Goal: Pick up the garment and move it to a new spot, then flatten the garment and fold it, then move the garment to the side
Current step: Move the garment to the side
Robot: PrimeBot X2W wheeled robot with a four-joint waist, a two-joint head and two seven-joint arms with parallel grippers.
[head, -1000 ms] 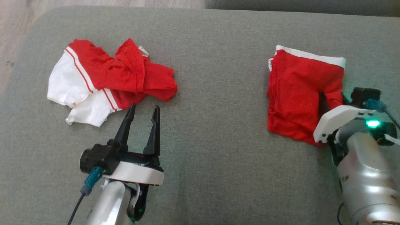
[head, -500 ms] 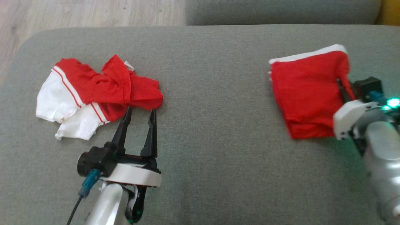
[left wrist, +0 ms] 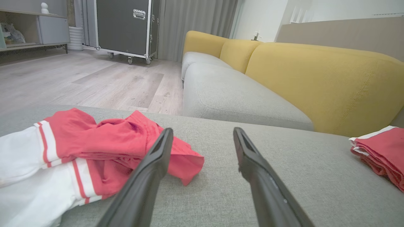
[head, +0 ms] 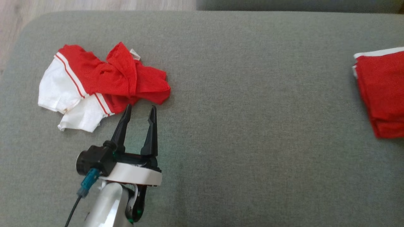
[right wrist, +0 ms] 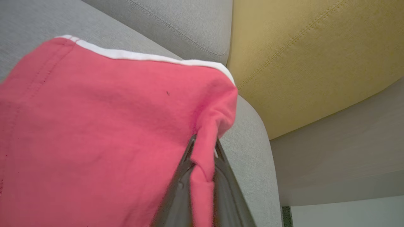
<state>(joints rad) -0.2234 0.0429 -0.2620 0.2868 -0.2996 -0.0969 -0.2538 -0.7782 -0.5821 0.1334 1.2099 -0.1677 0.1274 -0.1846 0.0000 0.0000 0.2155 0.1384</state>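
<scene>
1. At 10 o'clock in the head view, a crumpled red-and-white garment lies in a heap on the grey cushion. Its white sleeves spill toward 8 o'clock. It is not the piece in hand.
2. At 7 o'clock, the left claw hovers with its fingers spread and nothing between them. The tips are just short of the heap's near edge. I judge it best left idle there, so it does not snag the loose cloth.
3. The middle of the cushion is bare, which leaves a free lane for sliding.
4. At 3 o'clock, the folded garment rests flat on the cushion, cut off by the picture's edge. Its white hem runs toward 12 o'clock.
5. In the right wrist view, the right claw is closed on a pinch of the folded garment's red edge. The yellow backrest lies beyond at 1 o'clock.
6. The step looks to be the final move to the side, nearly done. To do it well:
   - drag low and slowly so the layers stay stacked;
   - stop short of the cushion's rim;
   - release only once the fold lies flat;
   - draw back along the fingers' own line, so the top layer does not flip.
</scene>
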